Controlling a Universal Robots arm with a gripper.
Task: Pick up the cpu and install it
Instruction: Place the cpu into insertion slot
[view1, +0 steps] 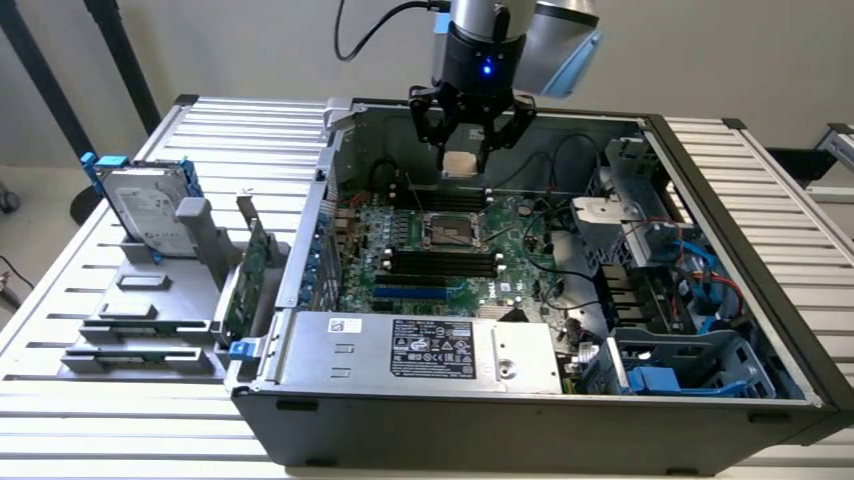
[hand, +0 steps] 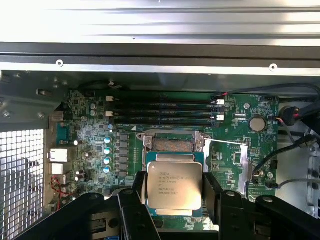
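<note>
So my hand is clamped on the cpu right now. It's not wide open, it's gripping the chip by two opposite edges, and in the wrist view one of the black fingers sits flush against each side with the printed silver lid facing the camera. The chip hangs in the air inside the open computer case, above the motherboard and close to the case's far wall, not touching anything below. The socket frame is the nearest thing under it. From the exterior view it sits apart from the chip, closer to the camera, while the wrist view has the chip overlapping one edge of it, so the rest of the frame peeks out behind. The memory slots run right beside the socket and a coin battery sits further off, details the exterior view barely gives me. Around the board it's crowded: the power supply with its label fills the near end of the case, and blue cables tangle around the drive bays on the exterior view's right. Nothing sits between the chip and the socket that I can see. Outside the case, on the exterior view's left, the hard drive with blue clips stands on edge in a grey holder on the slatted tabletop, with a green expansion card upright just beside the case wall.
</note>
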